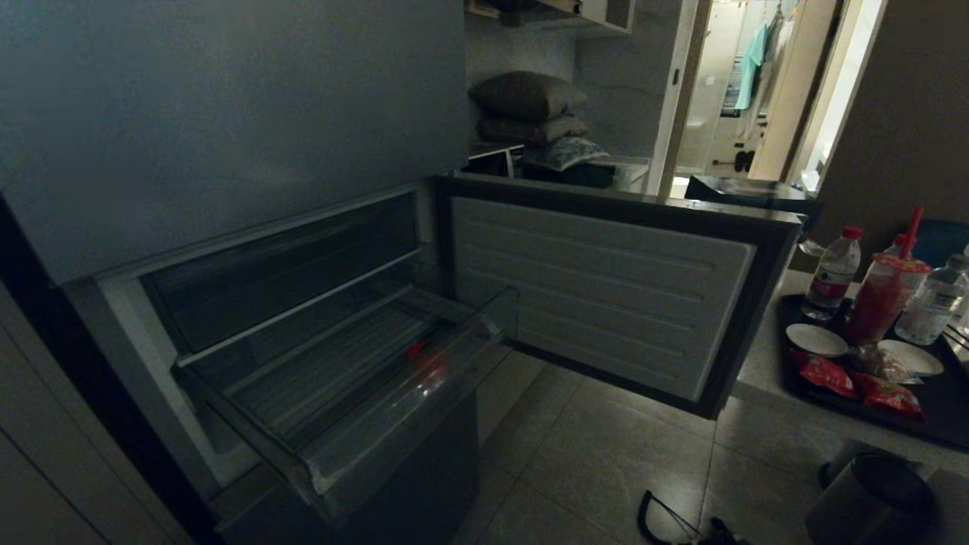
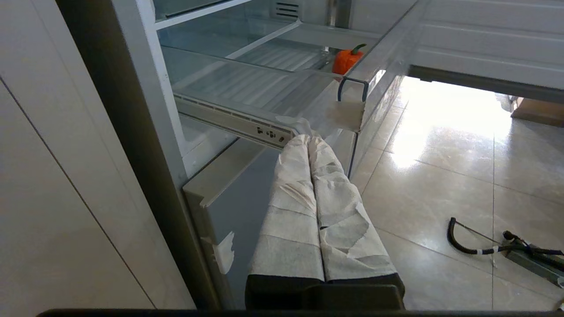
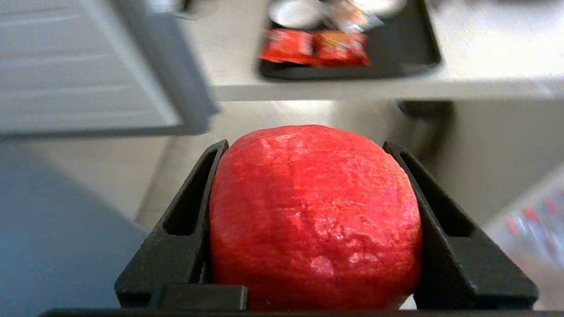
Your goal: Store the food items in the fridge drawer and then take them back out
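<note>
Red fruit (image 3: 315,215) | clamped between the jaws of my right gripper (image 3: 315,229) | left gripper (image 2: 315,145) pressed together, nearer the fridge drawer (image 2: 352,110) | drawer open, pepper (image 2: 346,59) inside

The right hand (image 3: 308,145) has its two black fingers (image 3: 189,211) spread wide and pressed against either side of a round red lump (image 3: 315,215), which fills the centre of the right wrist frame. The left hand (image 2: 308,138) has its two cloth-wrapped fingers (image 2: 291,198) lying flat together, running from the bottom centre of the left wrist frame toward the middle, with nothing between them. Neither arm appears in the head frame.
</note>
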